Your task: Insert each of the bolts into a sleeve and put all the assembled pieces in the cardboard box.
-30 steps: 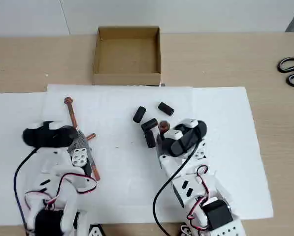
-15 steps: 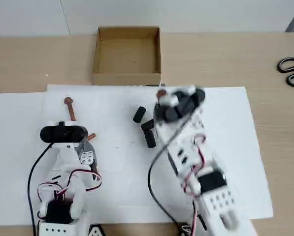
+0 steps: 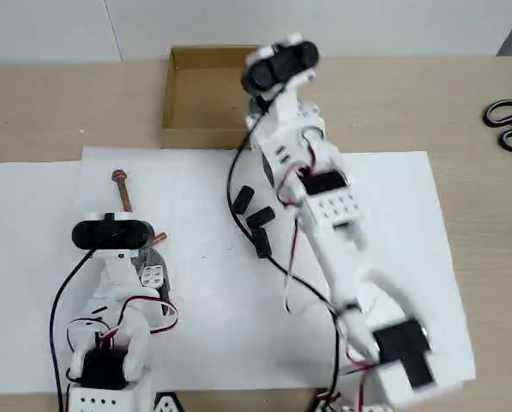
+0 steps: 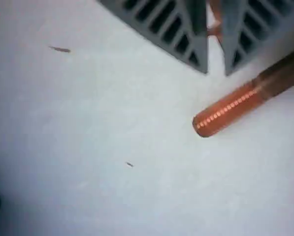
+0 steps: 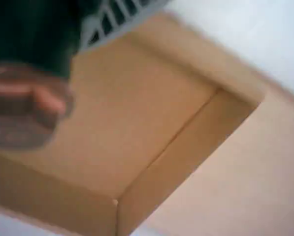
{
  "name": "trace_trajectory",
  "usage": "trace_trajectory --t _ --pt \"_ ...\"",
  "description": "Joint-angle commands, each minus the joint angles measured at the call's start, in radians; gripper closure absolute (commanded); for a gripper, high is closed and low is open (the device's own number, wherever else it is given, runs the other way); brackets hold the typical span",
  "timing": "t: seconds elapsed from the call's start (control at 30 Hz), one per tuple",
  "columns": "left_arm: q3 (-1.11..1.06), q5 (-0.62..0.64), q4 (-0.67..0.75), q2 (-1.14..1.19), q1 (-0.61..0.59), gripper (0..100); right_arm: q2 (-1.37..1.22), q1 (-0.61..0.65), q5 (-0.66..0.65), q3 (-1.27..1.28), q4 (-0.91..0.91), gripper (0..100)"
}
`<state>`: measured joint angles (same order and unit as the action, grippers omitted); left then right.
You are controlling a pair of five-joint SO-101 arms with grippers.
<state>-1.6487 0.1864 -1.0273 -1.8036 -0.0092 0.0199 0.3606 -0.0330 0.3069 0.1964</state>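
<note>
Since a second ago the right arm [image 3: 324,189] has swung from the loose sleeves [image 3: 259,218] out over the cardboard box [image 3: 206,137]. Its right claw [image 5: 68,34] is clamped across an assembled piece [image 5: 31,69], which hangs above the box floor, not yet released. I judge the piece light and rigid, though the bolt could slip out if tipped, so the hold belongs mid-sleeve. A bolt [image 3: 121,190] lies on the white paper [image 3: 393,257]. The left claw [image 4: 214,64] sits by a second bolt [image 4: 225,110], jaws a slit apart. Whether it pinches anything, I cannot tell.
</note>
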Motion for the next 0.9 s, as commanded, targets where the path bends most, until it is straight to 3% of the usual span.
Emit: trace_trajectory --t 0.0,0.33,0.47,0.7,0.87 --pt "0.004 0.000 0.028 -0.009 -0.006 99 -0.148 -0.012 -0.052 -0.250 -0.025 99.5" --pt "0.004 0.000 0.028 -0.009 -0.006 99 -0.619 -0.031 -0.158 -0.773 -0.019 99.5" --pt "0.004 0.000 0.028 -0.009 -0.006 99 -0.702 -0.033 -0.183 -0.922 0.150 99.0" --pt "0.004 0.000 0.028 -0.009 -0.006 99 -0.748 -0.031 -0.181 -1.025 0.331 78.3" --pt "0.004 0.000 0.028 -0.009 -0.006 99 -0.745 -0.028 -0.181 -1.026 0.380 80.5"
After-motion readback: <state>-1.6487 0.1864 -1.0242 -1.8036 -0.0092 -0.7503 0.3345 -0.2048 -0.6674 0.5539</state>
